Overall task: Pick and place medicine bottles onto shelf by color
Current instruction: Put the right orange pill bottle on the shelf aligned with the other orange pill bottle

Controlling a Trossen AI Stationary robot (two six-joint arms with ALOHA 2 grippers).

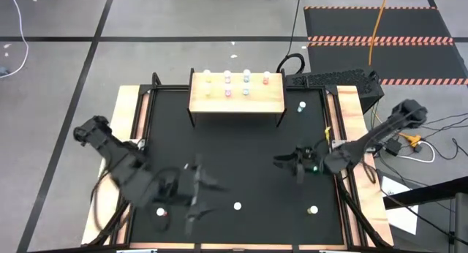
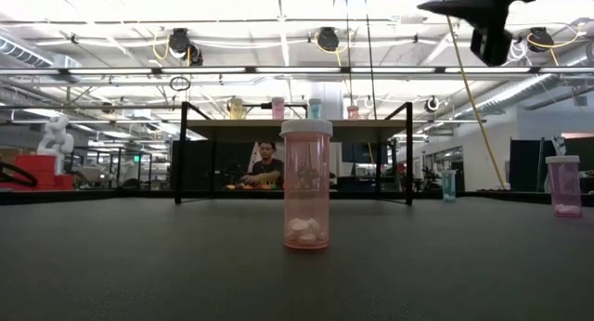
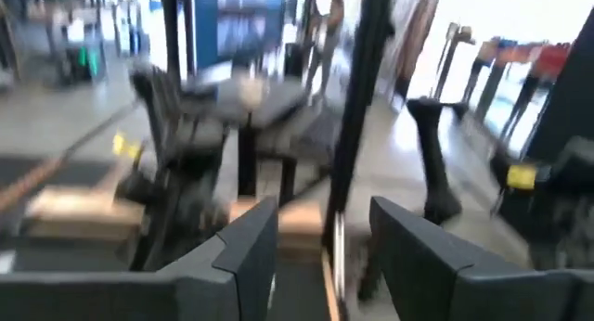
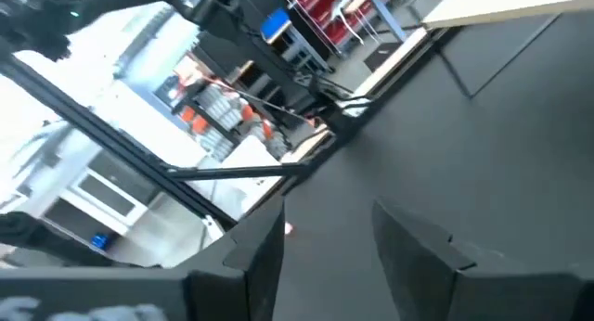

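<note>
The light-wood shelf (image 1: 236, 99) stands at the table's far middle on black legs, with several small bottles (image 1: 227, 77) upright on its top. Other bottles stand upright on the black table: a pink one (image 2: 305, 184) near the front middle, another pink one (image 2: 562, 186) at the front right, a blue-green one (image 1: 301, 105) right of the shelf, and one (image 1: 161, 212) at the front left beside my left arm. My left gripper (image 1: 201, 181) hovers open over the front left, holding nothing. My right gripper (image 1: 281, 161) hovers open over the right middle, holding nothing.
Wooden strips (image 1: 131, 121) and black frame rails border the table's left and right. Cables and a black mat (image 1: 336, 79) lie beyond the far right corner. A person (image 2: 267, 163) sits far behind the shelf. Open black tabletop (image 1: 241, 150) lies between the shelf and the front bottles.
</note>
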